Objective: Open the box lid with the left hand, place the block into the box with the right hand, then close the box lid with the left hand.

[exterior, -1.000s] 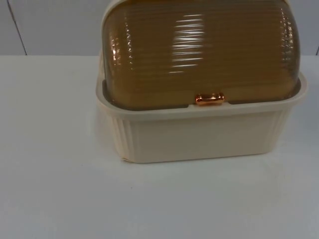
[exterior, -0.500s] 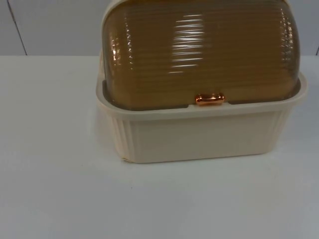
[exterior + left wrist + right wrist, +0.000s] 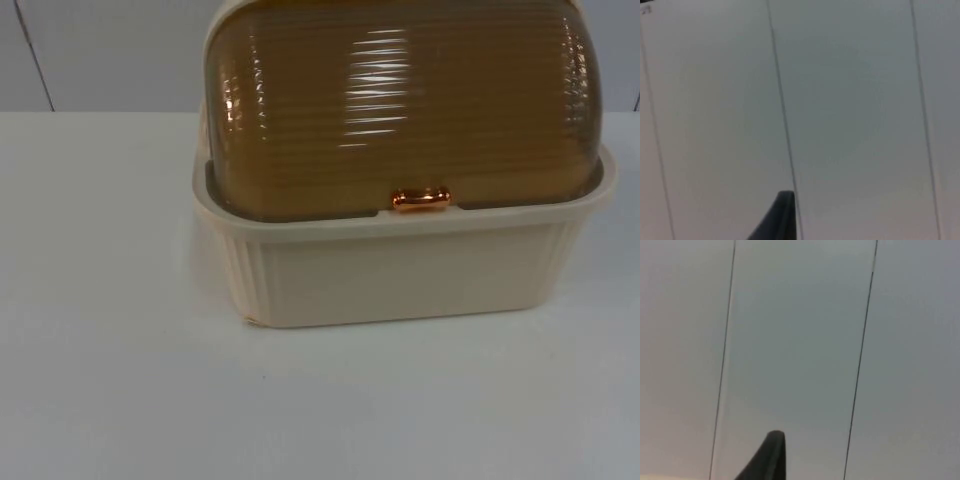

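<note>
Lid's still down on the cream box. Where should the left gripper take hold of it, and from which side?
Judging from the top view, grip the copper handle at the middle of the amber domed lid's front lower edge, coming from the box's front. The ribbed dome is broad and smooth, with nothing else to pinch. The lid probably swings up and back. Both the left gripper and the right gripper face the grey wall.

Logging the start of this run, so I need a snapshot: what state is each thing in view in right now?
box: upright on the white table, cream ribbed base.
lid: amber, domed, shut down on the box.
latch: copper, at the lid's front edge, untouched.
left hand: waiting, pointed at the grey partition wall, holding nothing visible.
right hand: likewise facing the wall.
</note>
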